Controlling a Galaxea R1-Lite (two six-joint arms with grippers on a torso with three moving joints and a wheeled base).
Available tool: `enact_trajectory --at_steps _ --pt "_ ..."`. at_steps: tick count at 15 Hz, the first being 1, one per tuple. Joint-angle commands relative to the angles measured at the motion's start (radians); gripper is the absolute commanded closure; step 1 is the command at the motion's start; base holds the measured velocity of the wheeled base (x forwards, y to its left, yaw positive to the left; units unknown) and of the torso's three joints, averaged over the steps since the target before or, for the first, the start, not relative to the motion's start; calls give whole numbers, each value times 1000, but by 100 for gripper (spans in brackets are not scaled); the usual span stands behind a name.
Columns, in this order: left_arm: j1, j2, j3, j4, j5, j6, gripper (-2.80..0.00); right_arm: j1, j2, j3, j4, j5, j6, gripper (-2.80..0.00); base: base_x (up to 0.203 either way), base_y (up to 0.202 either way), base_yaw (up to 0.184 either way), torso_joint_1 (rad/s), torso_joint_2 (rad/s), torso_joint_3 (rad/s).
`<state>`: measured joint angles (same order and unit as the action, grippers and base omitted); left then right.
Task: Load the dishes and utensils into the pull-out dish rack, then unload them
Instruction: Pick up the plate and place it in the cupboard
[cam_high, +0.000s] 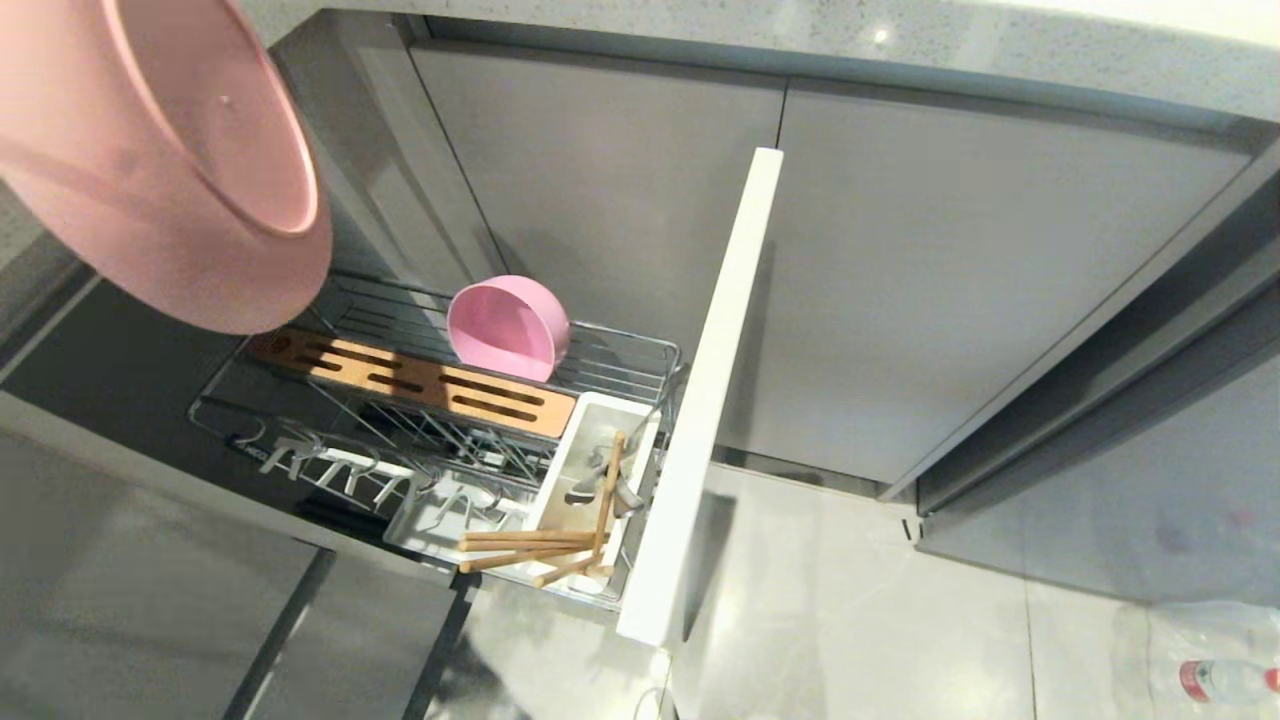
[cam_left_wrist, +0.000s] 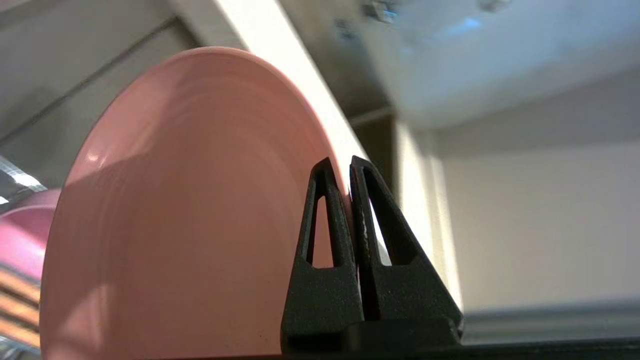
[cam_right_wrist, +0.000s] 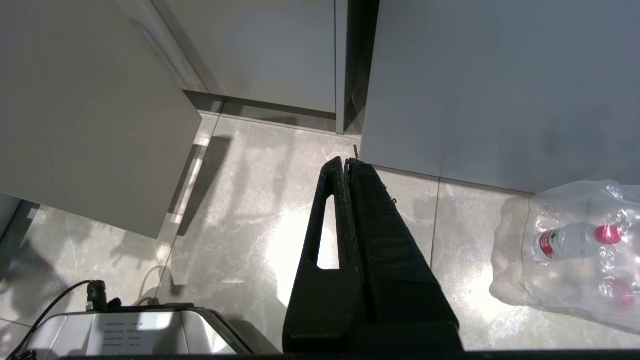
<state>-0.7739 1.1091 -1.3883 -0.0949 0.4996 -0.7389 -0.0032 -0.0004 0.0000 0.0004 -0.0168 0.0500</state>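
The pink plate (cam_high: 150, 170) hangs tilted high above the left end of the pull-out dish rack (cam_high: 620, 345); no gripper shows in the head view. In the left wrist view my left gripper (cam_left_wrist: 340, 162) is shut on the plate (cam_left_wrist: 190, 200), pinching its rim. The pink bowl (cam_high: 508, 328) stands on edge in the wire basket, behind the slotted wooden strip (cam_high: 420, 380). Wooden chopsticks (cam_high: 530, 545) stick out of the white caddy (cam_high: 575, 425), with a grey metal utensil (cam_high: 595, 475), seemingly the fork, beside them. My right gripper (cam_right_wrist: 345, 161) is parked over the floor, shut and empty.
The rack's narrow white cabinet front (cam_high: 715, 380) juts out to the right of the basket. Grey cabinet doors (cam_high: 950, 280) stand behind, under a speckled countertop (cam_high: 900, 40). A wrapped pack of water bottles (cam_right_wrist: 575, 240) lies on the tiled floor at the right.
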Motion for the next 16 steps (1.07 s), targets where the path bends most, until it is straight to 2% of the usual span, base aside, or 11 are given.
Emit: enact_trajectory --at_steps 1,4,6,8,11,13,16 --pt "-28 69 -8 -9 73 -3 0 0 0 2 0 0 1 0 0 0 0 0 0 0" --pt "-77 166 -34 -124 292 18 0 0 0 2 0 0 1 0 0 0 0 0 0 0" --pt "-90 224 -35 -198 382 39 0 0 0 2 0 0 1 0 0 0 0 0 0 0" --pt "-102 265 -42 -210 462 47 0 0 0 2 0 0 1 0 0 0 0 0 0 0" --pt "-130 279 -39 -205 522 52 0 0 0 2 1 0 1 0 0 0 0 0 0 0" --pt "-132 278 -37 -205 539 52 0 0 0 2 0 0 1 0 0 0 0 0 0 0" --pt "-186 271 14 -209 595 51 0 0 0 2 0 0 1 0 0 0 0 0 0 0"
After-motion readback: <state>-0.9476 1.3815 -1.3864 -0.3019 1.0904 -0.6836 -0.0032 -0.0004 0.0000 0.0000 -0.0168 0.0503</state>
